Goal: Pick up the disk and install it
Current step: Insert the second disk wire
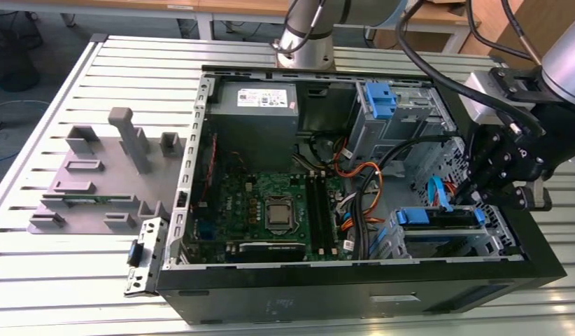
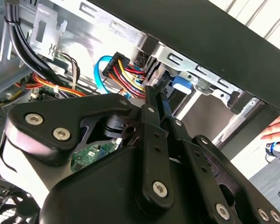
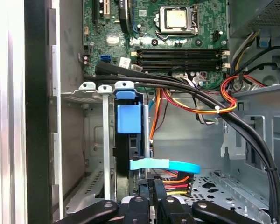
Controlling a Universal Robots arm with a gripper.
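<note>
We are seeing the black gripper (image 1: 508, 183) hovering at the exterior view's right, over the silver blue-framed disk (image 1: 440, 218) sitting in the open black computer case (image 1: 362, 297); the claw is shut.

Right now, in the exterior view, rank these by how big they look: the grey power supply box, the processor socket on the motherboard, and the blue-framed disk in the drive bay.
Largest to smallest, as they appear:
1. Power supply box
2. Disk, partly hidden by its bay and the gripper, so its rank is less sure
3. Processor socket

The arm (image 1: 311, 28) reaches down, its claw (image 1: 507, 185) lowered, wrist pointing straight down.
</note>
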